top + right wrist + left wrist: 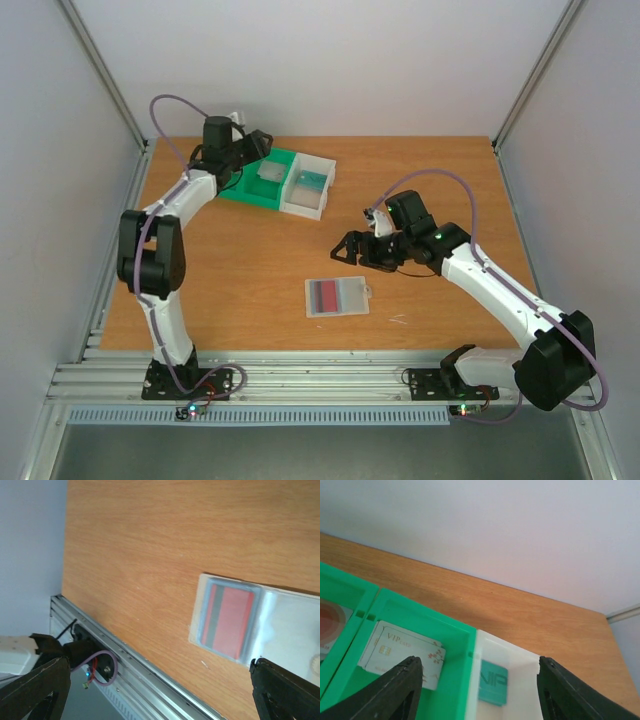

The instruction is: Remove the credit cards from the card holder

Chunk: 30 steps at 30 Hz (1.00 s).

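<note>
Wood table point(250, 280) w/ white walls round it is filling the whole scene, and you're working both arms over it. L arm point(160, 250) is reaching far back-left so its claw is hanging over the green-and-white tray point(240, 192). That's prob. the drop spot for cards. R arm point(500, 290) is stretching in from the right, bent low, w/ its wrist cam looking down at the card holder point(337, 297). The holder is lying flat near table centre, well apart from the tray and just ahead of the R claw. I'd guess it's sitting there so either arm can reach it.

R gripper point(348, 250) is hovering w/ fingers spread as wide as they go and nothing between them. It's not touching the holder, prob. waiting to pin or pick. L gripper point(479, 667) is showing its fingers apart too, w/ nothing in them, right above the tray.

The dark red card point(230, 620) is sitting inside one panel of the holder. The other panel is looking empty, so you're most of the way through by my read. The white card point(402, 652) is lying flat in a green compartment below the L claw. A teal card point(493, 681) is resting in the white compartment next door.
</note>
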Tool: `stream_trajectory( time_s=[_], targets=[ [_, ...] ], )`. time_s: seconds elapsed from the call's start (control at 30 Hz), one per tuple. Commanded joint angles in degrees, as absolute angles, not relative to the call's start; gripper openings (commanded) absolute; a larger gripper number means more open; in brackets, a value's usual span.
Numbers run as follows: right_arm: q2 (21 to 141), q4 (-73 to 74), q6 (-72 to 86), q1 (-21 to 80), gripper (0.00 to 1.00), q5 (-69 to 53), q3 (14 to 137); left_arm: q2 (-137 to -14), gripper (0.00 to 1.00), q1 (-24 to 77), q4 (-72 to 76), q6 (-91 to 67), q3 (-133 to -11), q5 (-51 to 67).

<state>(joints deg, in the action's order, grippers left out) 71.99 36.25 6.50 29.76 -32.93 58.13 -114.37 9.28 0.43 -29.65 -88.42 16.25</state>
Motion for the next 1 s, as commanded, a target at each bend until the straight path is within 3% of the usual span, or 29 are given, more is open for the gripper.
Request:
stream_trajectory(
  time_s=[0.0,0.1,0.2,0.23,0.47,0.8,0.97],
  targets=[
    [70.6,41.2,3.3,29.4,0.99,-29.8,59.4,-106.9,0.66,9.0,-7.0,-29.8,-85.7,17.3],
    [70.1,42.3,2.4,29.4,0.98,-30.1,59.1,-102.5,0.77,9.0,-12.2,-30.1,-82.9,19.0],
    [69.7,43.2,1.2,29.4,0.96,-30.5,58.8,-98.2,0.98,9.0,-16.2,-30.6,-79.1,21.0],
    [69.7,43.5,1.0,29.4,0.96,-30.6,58.8,-96.9,0.99,9.0,-17.8,-30.9,-78.5,21.5],
    [70.3,42.9,0.9,29.4,0.81,-31.4,56.4,-87.8,0.99,11.1,-25.0,-29.6,-69.3,24.3],
    [73.2,36.1,3.6,29.4,0.46,-30.1,50.5,-79.2,0.86,20.8,-25.6,-30.6,-56.6,27.8],
    [76.7,31.8,5.7,29.4,0.39,-31.2,48.0,-79.0,0.81,25.0,-18.4,-34.4,-51.0,29.3]
  ],
)
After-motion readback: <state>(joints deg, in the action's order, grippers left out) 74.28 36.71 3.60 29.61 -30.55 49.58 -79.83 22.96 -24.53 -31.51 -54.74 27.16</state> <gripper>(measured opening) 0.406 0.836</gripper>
